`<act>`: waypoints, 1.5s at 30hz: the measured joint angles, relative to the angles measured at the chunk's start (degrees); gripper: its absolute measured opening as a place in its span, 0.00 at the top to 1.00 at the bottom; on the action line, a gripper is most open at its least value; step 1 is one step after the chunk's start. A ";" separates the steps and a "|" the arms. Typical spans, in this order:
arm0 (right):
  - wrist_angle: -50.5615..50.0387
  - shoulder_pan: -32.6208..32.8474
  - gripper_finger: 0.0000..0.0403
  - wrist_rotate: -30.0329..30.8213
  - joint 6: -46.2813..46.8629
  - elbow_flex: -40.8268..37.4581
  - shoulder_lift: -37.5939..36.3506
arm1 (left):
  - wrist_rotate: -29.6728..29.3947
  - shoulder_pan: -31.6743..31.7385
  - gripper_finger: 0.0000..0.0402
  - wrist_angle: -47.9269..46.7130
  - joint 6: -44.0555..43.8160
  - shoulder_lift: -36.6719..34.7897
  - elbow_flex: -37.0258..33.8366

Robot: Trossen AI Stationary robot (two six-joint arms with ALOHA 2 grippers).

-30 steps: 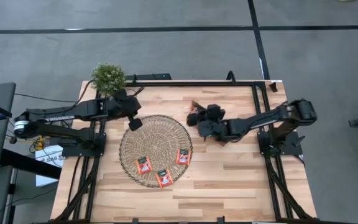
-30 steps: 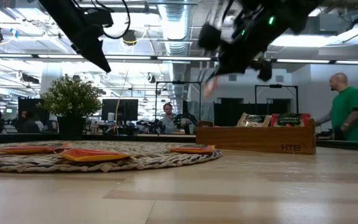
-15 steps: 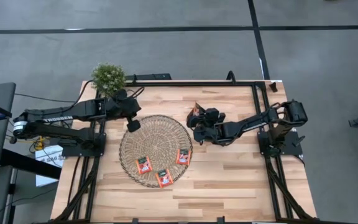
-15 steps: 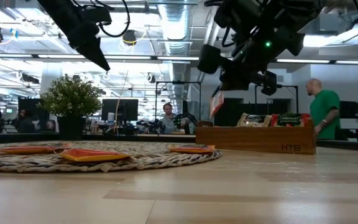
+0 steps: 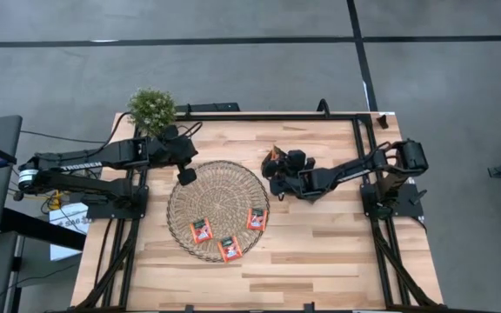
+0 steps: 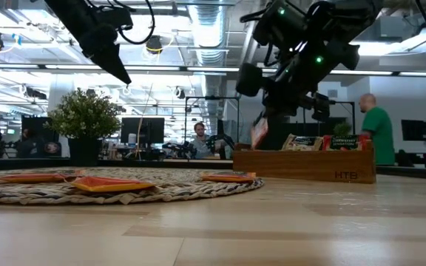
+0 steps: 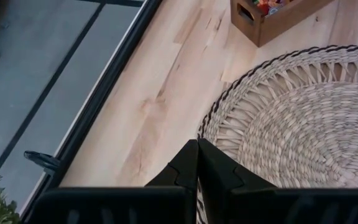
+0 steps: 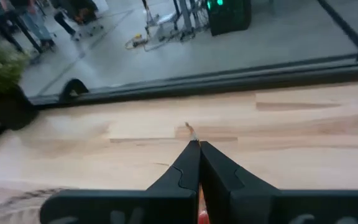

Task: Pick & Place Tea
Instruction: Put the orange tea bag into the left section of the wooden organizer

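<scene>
Camera positions, four views.

High view: mounted overhead, facing straight down; takes in the whole wooden table (image 5: 320, 252), both arms and the surrounding grey floor. Distant.

Low view: at tabletop level, facing level across the table into the room behind; very near the surface. Shares with the high view the wicker mat (image 6: 124, 188), the wooden tray (image 6: 305, 164) and the potted plant (image 6: 86, 118).

Left wrist view: on the left arm, looking down past its own fingers (image 7: 182, 168) at the mat edge, close. Shares mat and tray corner with the high view.

Right wrist view: on the right arm, looking across bare tabletop toward the table's edge and floor, close.
</scene>
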 joint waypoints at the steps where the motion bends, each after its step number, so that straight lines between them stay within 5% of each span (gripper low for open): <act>1: -0.25 -0.11 1.00 -0.13 -0.73 -0.05 0.02 | 0.00 -0.01 1.00 0.03 0.00 0.00 0.00; 45: 0.36 -1.12 1.00 -0.17 5.00 0.37 3.93 | -0.02 0.02 1.00 1.10 3.18 0.02 0.00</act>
